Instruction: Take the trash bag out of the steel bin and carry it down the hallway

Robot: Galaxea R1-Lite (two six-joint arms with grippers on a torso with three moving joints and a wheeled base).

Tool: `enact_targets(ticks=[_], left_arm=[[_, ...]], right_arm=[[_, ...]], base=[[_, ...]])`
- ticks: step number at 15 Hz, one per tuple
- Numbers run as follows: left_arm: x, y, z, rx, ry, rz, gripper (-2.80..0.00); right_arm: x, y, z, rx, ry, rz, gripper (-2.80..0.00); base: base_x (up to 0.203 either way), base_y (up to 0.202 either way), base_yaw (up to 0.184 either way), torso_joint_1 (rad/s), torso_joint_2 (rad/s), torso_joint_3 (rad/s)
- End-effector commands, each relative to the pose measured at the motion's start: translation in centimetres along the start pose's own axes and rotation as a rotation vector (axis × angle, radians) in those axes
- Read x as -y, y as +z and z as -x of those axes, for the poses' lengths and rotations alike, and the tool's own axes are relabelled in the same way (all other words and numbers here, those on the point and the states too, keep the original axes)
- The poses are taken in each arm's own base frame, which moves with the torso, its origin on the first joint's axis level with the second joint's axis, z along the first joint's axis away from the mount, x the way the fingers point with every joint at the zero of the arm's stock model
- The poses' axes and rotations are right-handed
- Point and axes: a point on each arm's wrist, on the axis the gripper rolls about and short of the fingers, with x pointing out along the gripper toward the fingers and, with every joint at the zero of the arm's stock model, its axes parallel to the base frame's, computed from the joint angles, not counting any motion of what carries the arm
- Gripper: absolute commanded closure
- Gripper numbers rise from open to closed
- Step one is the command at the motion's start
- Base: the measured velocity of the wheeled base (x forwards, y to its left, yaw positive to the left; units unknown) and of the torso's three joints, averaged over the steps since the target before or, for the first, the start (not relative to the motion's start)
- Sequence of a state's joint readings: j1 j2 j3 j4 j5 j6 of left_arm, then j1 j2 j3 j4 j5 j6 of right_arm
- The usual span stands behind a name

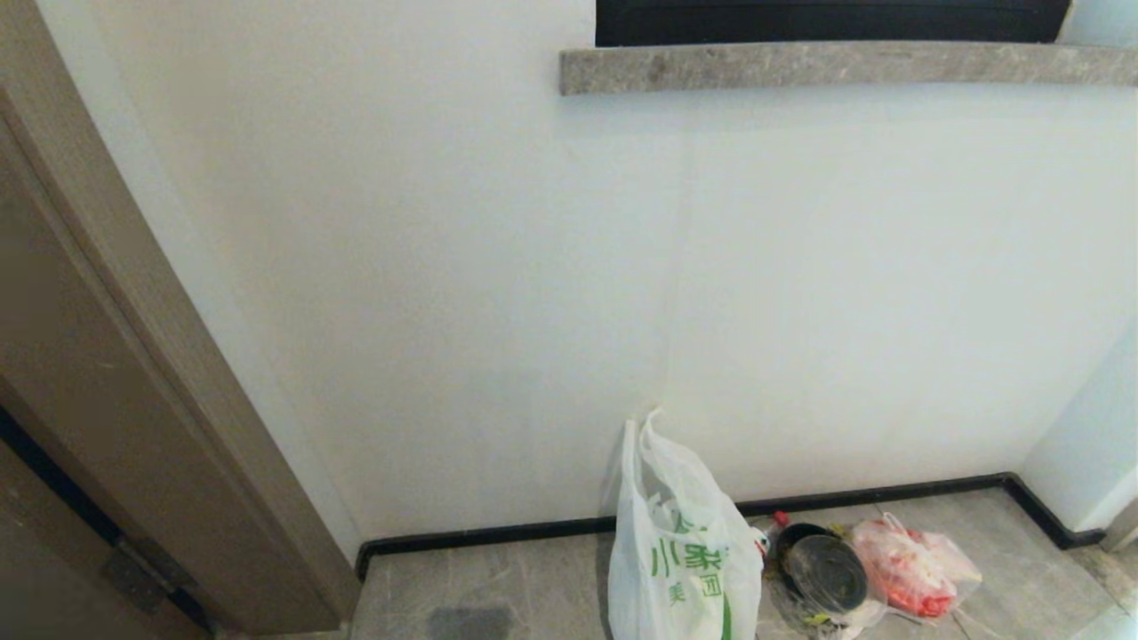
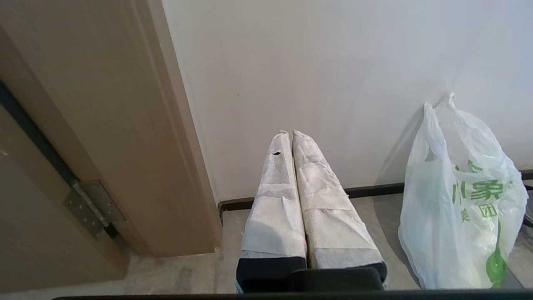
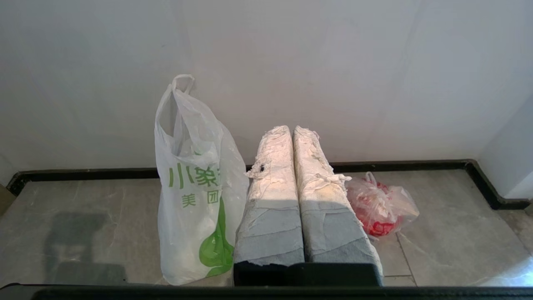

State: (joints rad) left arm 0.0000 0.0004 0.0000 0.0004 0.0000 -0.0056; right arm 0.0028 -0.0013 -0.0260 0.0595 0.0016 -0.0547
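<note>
The trash bag (image 1: 680, 551), thin translucent white plastic with green printed characters and two loop handles, stands upright on the hallway floor tiles (image 1: 498, 587) against the white wall. The steel bin is out of view. Neither arm shows in the head view. In the left wrist view my left gripper (image 2: 290, 132) is shut and empty, its white-wrapped fingers pressed together, with the trash bag (image 2: 458, 200) off to one side and apart from it. My right gripper (image 3: 292, 128) is also shut and empty, and the trash bag (image 3: 195, 183) stands just beside its fingers.
A black round bowl in clear wrap (image 1: 827, 573) and a clear bag with red contents (image 1: 911, 569) lie right of the trash bag. A tan door frame (image 1: 133, 356) stands at left. Black skirting (image 1: 889, 498) lines the wall, a stone sill (image 1: 845, 67) juts out above, and a wall corner (image 1: 1085, 462) closes the right.
</note>
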Motion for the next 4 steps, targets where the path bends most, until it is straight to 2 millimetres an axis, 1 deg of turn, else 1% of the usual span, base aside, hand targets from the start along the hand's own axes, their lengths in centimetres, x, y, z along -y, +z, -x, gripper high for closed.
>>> enact_targets(ticks=[1, 4], left_arm=[[0.00, 0.01, -0.01, -0.001, 0.000, 0.001, 0.00], [0.00, 0.01, -0.01, -0.001, 0.000, 0.001, 0.00]], right_arm=[[0.00, -0.10, 0.29, 0.040, -0.002, 0.001, 0.00], [0.00, -0.10, 0.29, 0.040, -0.002, 0.002, 0.00]], base=[[0.000, 0.000, 0.000, 0.000, 0.00, 0.000], [0.000, 0.000, 0.000, 0.000, 0.00, 0.000]])
